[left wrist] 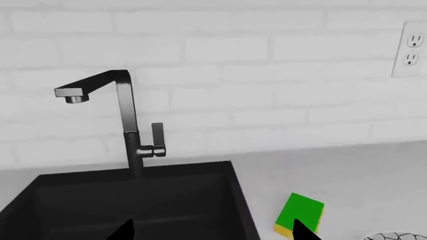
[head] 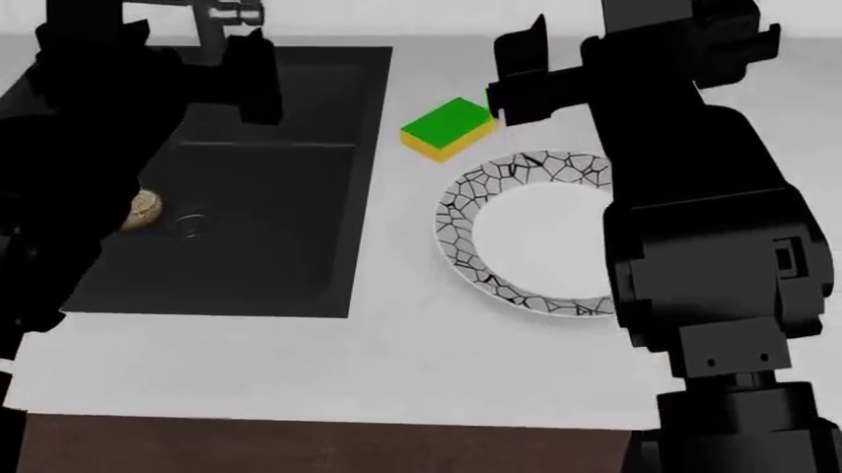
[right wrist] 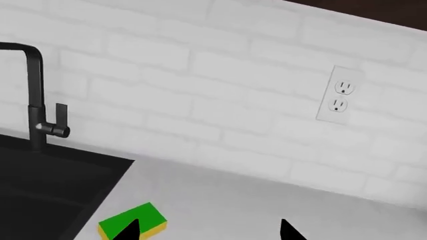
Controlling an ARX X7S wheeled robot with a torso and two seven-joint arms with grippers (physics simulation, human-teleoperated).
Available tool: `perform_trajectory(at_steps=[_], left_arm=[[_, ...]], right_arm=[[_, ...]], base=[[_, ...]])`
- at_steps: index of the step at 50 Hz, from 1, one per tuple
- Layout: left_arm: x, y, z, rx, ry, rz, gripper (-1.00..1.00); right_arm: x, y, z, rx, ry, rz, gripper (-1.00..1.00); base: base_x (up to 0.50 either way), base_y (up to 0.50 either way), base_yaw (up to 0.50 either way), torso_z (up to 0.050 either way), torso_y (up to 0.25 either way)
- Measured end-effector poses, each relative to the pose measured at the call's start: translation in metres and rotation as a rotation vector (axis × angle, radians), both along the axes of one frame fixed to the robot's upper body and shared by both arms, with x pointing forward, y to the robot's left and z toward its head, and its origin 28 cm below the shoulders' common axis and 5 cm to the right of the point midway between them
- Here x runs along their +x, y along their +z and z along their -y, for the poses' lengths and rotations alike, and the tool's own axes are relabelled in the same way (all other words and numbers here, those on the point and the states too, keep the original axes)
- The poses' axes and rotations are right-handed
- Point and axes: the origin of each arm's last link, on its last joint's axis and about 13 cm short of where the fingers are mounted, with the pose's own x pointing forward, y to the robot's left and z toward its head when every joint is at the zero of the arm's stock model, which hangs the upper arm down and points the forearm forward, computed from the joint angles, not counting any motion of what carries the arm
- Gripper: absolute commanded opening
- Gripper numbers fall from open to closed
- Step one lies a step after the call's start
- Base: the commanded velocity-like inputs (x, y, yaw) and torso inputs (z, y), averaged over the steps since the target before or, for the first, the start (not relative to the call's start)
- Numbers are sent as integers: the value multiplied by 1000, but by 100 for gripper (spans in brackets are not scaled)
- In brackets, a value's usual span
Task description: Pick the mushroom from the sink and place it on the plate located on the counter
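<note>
Head view shows the small tan mushroom (head: 144, 208) lying on the floor of the matte black rectangular sink (head: 283, 256), just beside the round metal drain (head: 189, 225) and half hidden by my left arm. My left gripper (left wrist: 212, 231) and right gripper (right wrist: 210, 231) both show spread, empty tips. The crackle-rimmed white plate (head: 463, 212) waits on the pale stone tabletop (head: 329, 365). Reaching down half-blind, I could nudge the mushroom rolling or mistake the drain for it.

Mushroom (head: 142, 209): small, tan, on black sink (head: 263, 236) floor beside drain. Plate (head: 507, 241): white, crackle-rimmed, flat on pale counter (head: 329, 365), right of sink.
</note>
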Motion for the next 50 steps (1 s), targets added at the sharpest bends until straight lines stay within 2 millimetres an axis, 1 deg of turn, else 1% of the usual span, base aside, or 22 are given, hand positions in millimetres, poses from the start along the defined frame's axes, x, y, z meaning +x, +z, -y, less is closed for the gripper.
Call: perform_trajectory(at_steps=[50], left_arm=[[-1, -2, -1, -12, -8, 4, 100]], right_arm=[[0, 1, -2, 3, 12, -10, 100]], base=[[325, 0, 0, 0, 0]])
